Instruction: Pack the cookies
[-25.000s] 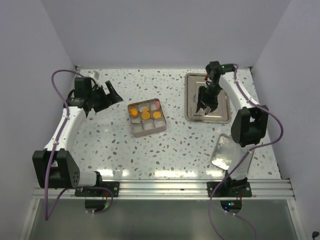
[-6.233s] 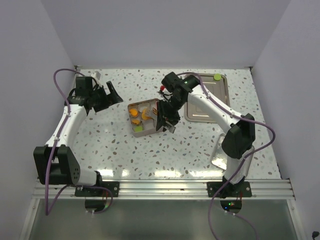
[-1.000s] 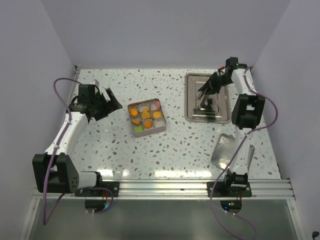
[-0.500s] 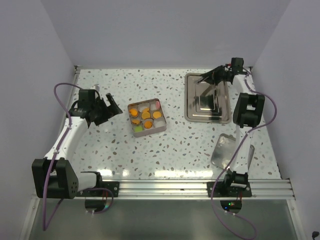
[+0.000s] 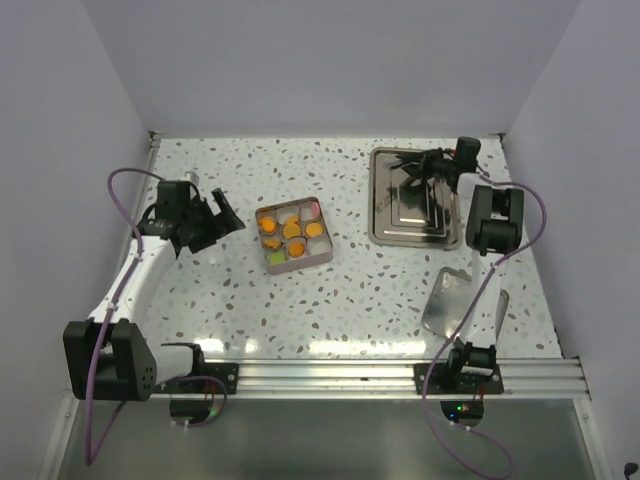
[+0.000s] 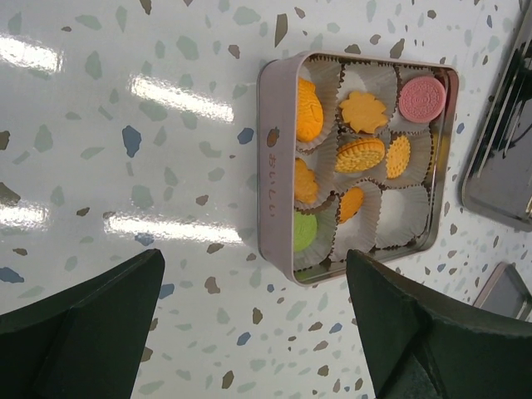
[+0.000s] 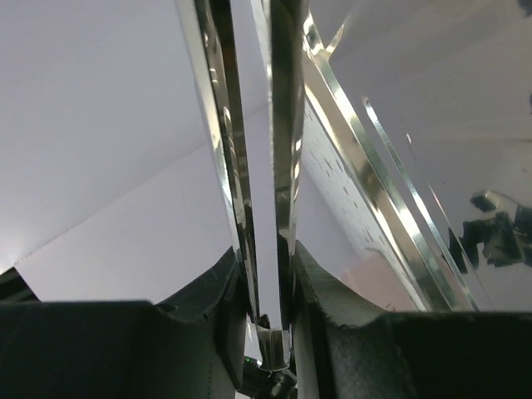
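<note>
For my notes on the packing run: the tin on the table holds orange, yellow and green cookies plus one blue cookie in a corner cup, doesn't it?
Not quite: the corner cookie is pink, not blue, as the left wrist view shows. The tin does hold orange, yellow and green cookies besides.

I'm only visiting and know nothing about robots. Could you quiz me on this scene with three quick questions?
1. True or false: the left fingers are closed on a cookie.
2. Which colour is commonest among the cookies in the tin? A orange, B green, C pink.
3. What do the right fingers hold?

Key: 1 false, they stand open and empty. 2 A. 3 metal tongs.
</note>
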